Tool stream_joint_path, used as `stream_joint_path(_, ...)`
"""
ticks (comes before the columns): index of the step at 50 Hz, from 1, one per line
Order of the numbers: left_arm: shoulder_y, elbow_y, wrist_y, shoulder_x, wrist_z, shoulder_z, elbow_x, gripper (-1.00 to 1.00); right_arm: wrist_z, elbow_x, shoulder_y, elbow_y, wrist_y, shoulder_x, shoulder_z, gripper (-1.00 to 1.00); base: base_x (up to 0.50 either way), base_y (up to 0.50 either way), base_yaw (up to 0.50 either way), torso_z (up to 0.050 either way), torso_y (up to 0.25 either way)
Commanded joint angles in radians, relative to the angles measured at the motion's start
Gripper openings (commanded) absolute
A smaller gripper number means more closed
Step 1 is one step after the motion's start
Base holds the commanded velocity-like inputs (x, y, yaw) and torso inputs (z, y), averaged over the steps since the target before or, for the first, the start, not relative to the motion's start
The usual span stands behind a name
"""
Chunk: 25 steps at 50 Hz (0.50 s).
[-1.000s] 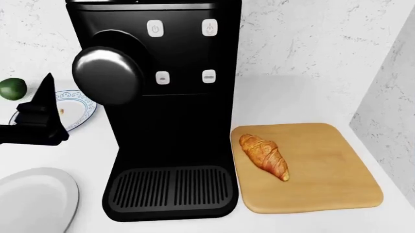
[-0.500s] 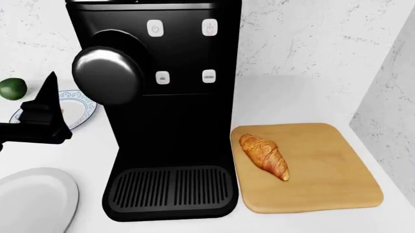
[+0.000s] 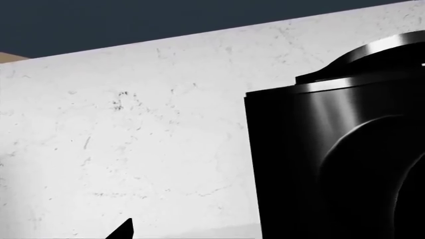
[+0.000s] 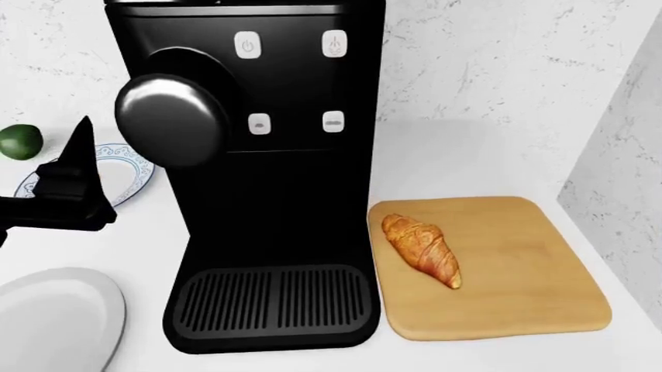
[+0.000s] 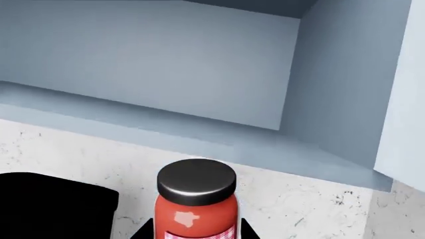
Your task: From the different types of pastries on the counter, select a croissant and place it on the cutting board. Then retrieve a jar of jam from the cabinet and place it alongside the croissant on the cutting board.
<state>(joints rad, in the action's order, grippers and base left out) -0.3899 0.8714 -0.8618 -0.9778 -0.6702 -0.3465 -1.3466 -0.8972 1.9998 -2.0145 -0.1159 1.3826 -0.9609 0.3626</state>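
Below, croissant (image 4: 421, 250) lies on cutting board (image 4: 517, 271); right claw (image 5: 194, 230) apparently pinches jam jar (image 5: 196, 201).

White marbled backsplash wall (image 4: 486, 62) behind, second marbled wall (image 4: 631, 170) at right. Big black coffee machine (image 4: 274, 178) mid-scene. Open pale blue-grey cabinet (image 5: 199, 74), interior bare, above marble. Light even, soft shadows.

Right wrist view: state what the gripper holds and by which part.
The right gripper holds the small red jar of jam with a dark lid, gripped low on its body, fingers on either side. The marbled wall lies behind it.
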Motion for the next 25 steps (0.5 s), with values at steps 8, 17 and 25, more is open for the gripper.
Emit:
stream_joint_path(8,0.006,0.003,0.004,-0.004,-0.006,-0.004,-0.003,1.00,0.042,0.007,0.466,-0.263,-0.171,-0.166,-0.206,-1.00,0.00,0.00,0.00,0.000,0.000)
stream_joint_path(17,-0.007,-0.001,0.006,-0.002,-0.014,0.010,-0.012,1.00,0.050,-0.052,0.719,-0.318,-0.264,-0.190,-0.313,-1.00,0.00,0.00,0.00,0.000,0.000)
stream_joint_path(25,-0.011,-0.003,0.007,0.000,-0.015,0.019,-0.006,1.00,0.082,-0.169,0.905,-0.342,-0.312,-0.148,-0.369,-1.00,0.00,0.00,0.00,0.000,0.001)
